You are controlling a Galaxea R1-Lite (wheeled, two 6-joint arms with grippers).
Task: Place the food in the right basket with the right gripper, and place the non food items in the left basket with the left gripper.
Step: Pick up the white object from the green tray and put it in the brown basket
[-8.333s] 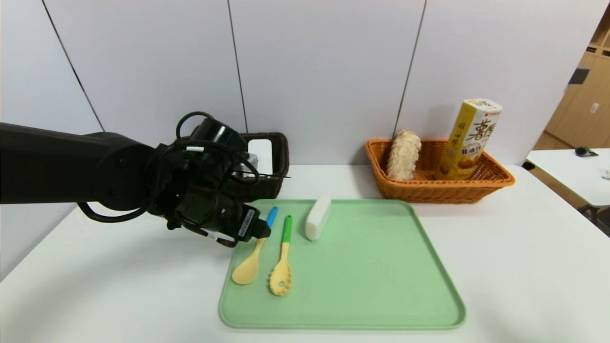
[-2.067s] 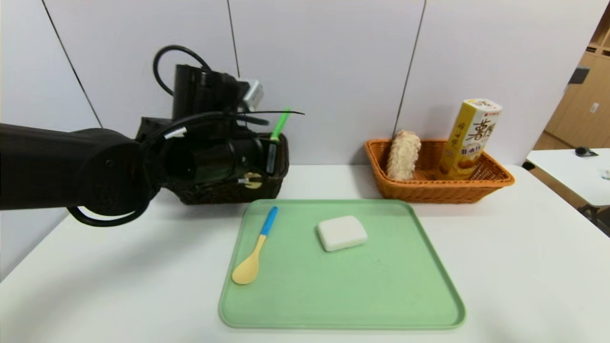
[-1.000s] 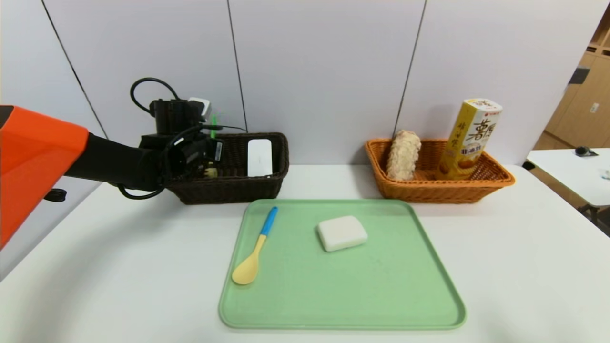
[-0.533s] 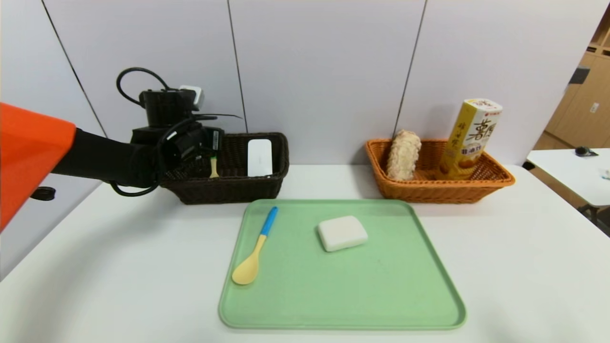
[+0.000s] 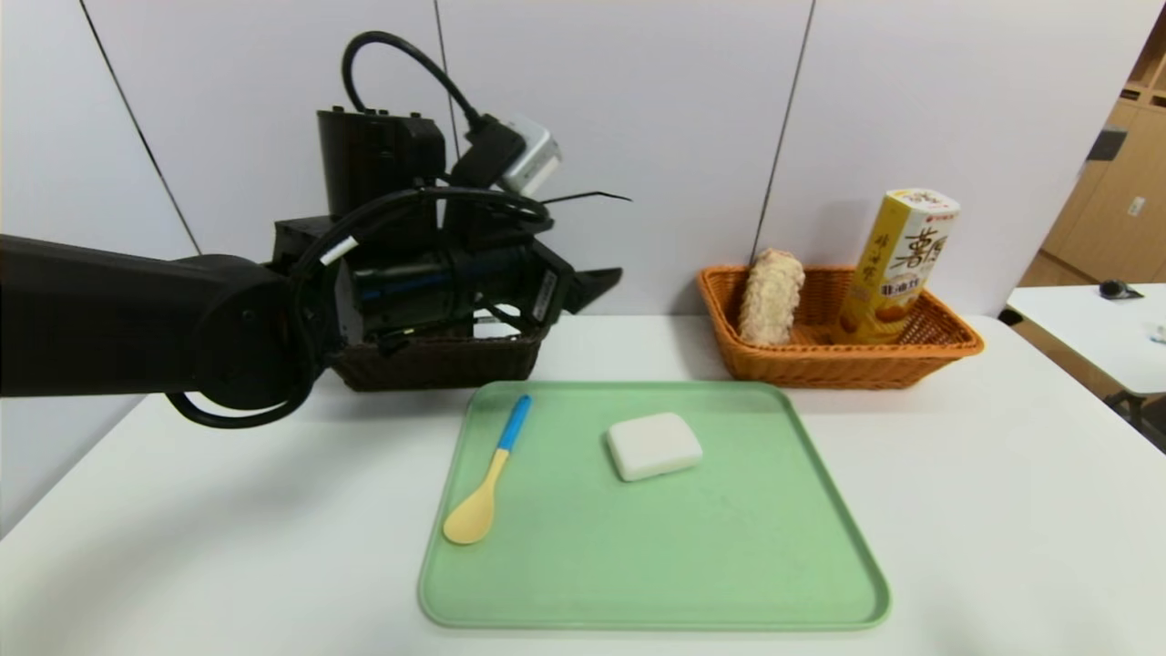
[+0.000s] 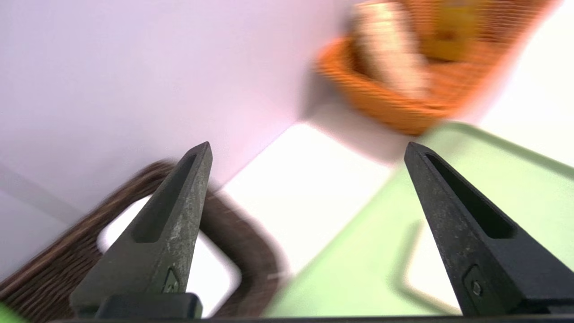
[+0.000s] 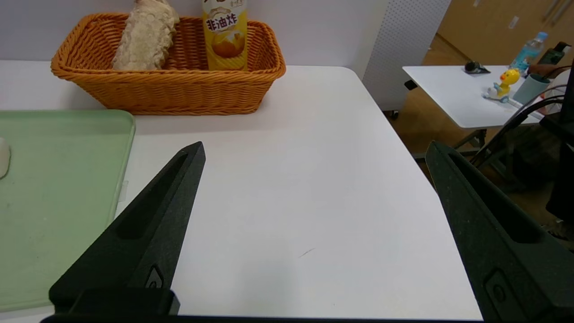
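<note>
Head view: sitting at tabletop's far edge, orange basket w/ bread loaf & yellow carton inside. Hovering over dark basket w/ white box inside, left gripper, jaws spread, empty. Lying on green tray: blue-handled spoon, soap bar. Idling over tabletop's right side, right gripper, jaws wide apart.

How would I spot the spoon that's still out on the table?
Find the green tray in the middle of the white table. Near the tray's left edge lies the spoon, beside a white soap-like bar. It is the only long, thin thing there: yellow bowl, blue handle.
</note>
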